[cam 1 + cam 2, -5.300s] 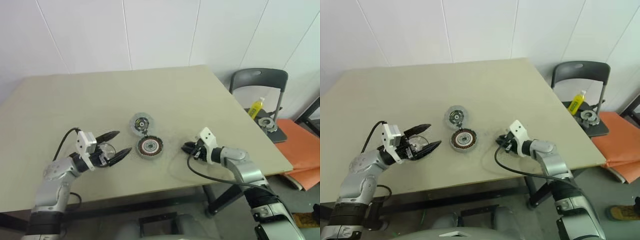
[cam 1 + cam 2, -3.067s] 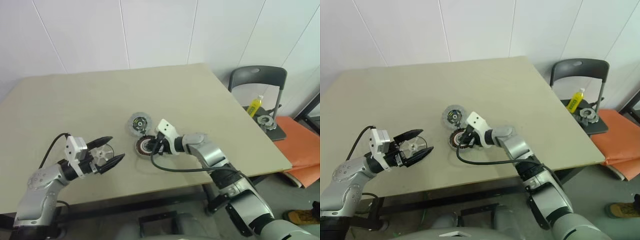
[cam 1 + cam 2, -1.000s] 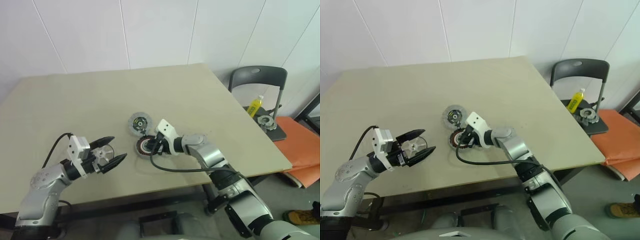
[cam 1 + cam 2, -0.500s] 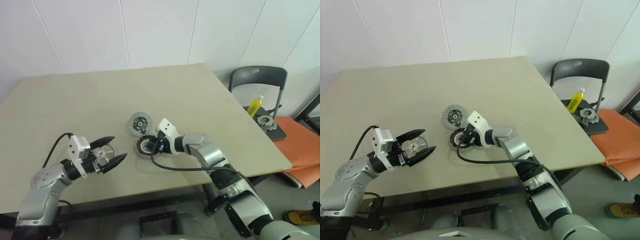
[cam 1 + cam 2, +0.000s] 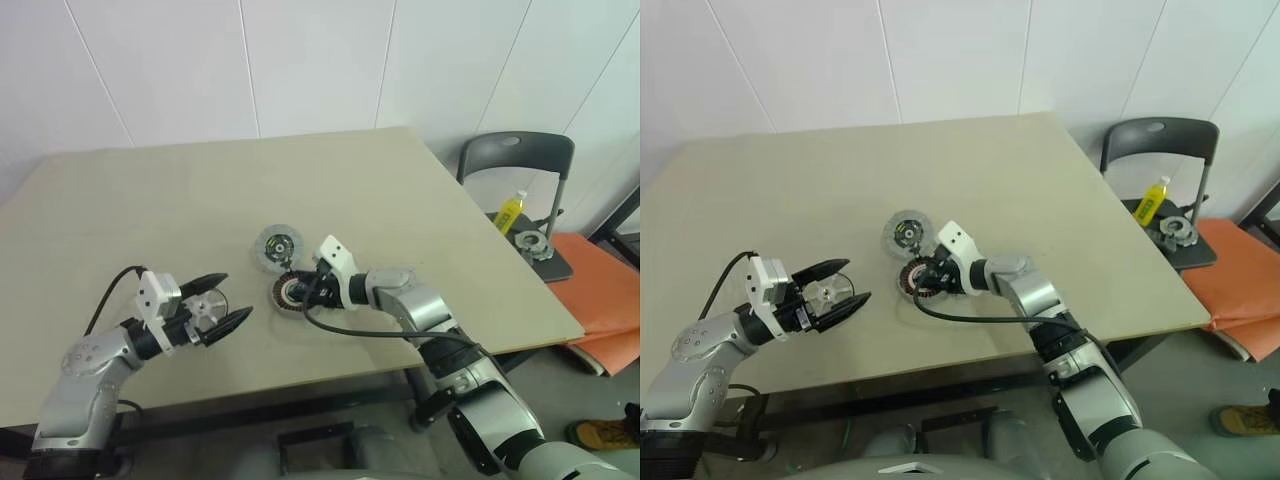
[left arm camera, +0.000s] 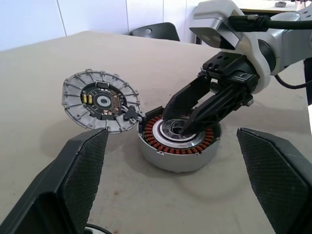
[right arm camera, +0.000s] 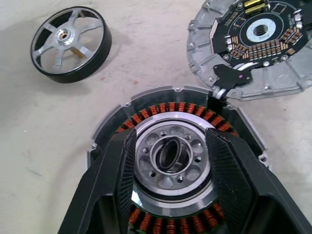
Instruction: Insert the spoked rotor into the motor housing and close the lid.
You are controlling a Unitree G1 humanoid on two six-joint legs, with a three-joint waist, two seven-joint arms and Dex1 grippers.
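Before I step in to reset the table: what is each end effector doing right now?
Left end effector: open, empty, above the spoked rotor.
Right end effector: open, holding nothing, fingers straddling the centre of the motor housing.

A wide beige table (image 5: 150, 190) with a matte top spans the middle of the room, its far edge running towards twelve o'clock against a wall (image 5: 320, 60) of plain white panels split by thin vertical seams. The light is even and soft. At about three o'clock, just beyond the table's right corner, stands a dark grey chair (image 5: 515, 160) with a curved back and a slot near its top. On its seat are a yellow bottle (image 5: 510, 212), tilted, and a small round metal part (image 5: 530, 243) just beside it. At four o'clock an orange mat (image 5: 600, 290) lies on the grey floor (image 5: 600, 385) next to the chair
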